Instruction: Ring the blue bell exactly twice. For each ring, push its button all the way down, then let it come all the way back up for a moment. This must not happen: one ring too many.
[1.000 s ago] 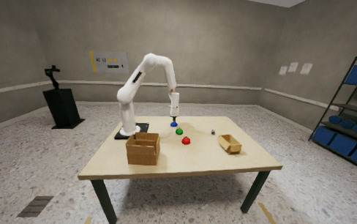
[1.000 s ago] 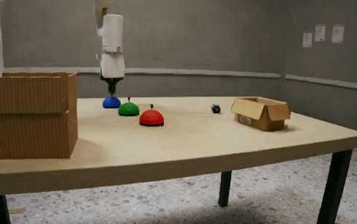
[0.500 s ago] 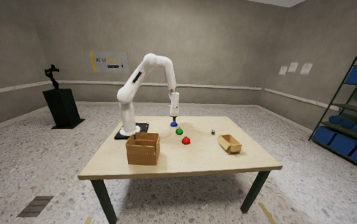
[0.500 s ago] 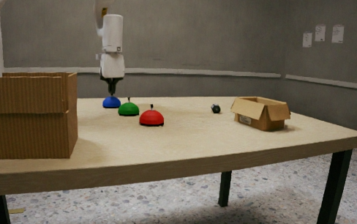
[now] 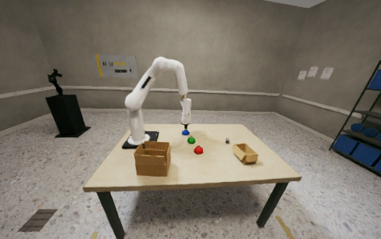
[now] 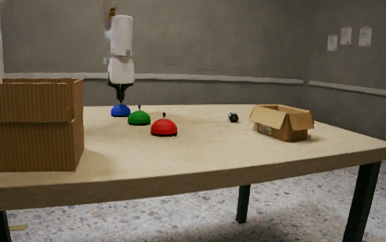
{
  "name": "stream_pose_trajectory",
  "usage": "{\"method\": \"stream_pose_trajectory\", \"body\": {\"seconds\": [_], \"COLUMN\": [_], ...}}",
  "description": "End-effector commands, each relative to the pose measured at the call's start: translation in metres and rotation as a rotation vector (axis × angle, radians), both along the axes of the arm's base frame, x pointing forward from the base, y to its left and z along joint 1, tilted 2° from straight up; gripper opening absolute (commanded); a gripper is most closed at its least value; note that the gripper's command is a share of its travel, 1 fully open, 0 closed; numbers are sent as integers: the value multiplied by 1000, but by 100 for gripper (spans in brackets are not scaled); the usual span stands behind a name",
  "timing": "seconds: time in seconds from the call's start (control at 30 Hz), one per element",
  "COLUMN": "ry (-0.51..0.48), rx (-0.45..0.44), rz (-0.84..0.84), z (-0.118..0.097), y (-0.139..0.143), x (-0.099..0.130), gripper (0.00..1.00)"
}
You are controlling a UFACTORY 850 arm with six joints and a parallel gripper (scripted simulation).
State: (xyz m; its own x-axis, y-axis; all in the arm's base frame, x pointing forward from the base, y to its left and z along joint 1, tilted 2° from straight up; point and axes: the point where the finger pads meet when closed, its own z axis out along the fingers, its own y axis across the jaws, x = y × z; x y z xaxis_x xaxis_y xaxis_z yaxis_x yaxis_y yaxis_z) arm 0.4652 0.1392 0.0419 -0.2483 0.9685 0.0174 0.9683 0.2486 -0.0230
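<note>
The blue bell (image 5: pixel 185 132) is a small blue dome at the far end of a row of three bells on the wooden table; it also shows in the exterior view (image 6: pixel 120 110). My gripper (image 5: pixel 186 126) is shut and empty, pointing straight down, with its fingertips (image 6: pixel 120 99) right over the top of the blue bell. The bell's button is hidden by the fingertips, so I cannot tell whether it is pressed. A green bell (image 6: pixel 138 118) and a red bell (image 6: pixel 164 126) sit beside it, each with its black button standing up.
A tall cardboard box (image 5: pixel 152 158) stands at the table's front left. A small open cardboard box (image 6: pixel 281 120) lies at the right. A small dark object (image 6: pixel 232 117) lies between the bells and that box. The arm's base (image 5: pixel 139 138) is at the table's far left.
</note>
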Motion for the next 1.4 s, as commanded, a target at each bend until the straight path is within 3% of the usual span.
{"method": "stream_pose_trajectory", "body": {"seconds": [0.0, 1.37], "ry": [-3, -3], "rx": [1, 1], "rz": [0, 0], "z": [3, 6], "y": [0, 0], "x": [2, 1], "gripper": [0, 0]}}
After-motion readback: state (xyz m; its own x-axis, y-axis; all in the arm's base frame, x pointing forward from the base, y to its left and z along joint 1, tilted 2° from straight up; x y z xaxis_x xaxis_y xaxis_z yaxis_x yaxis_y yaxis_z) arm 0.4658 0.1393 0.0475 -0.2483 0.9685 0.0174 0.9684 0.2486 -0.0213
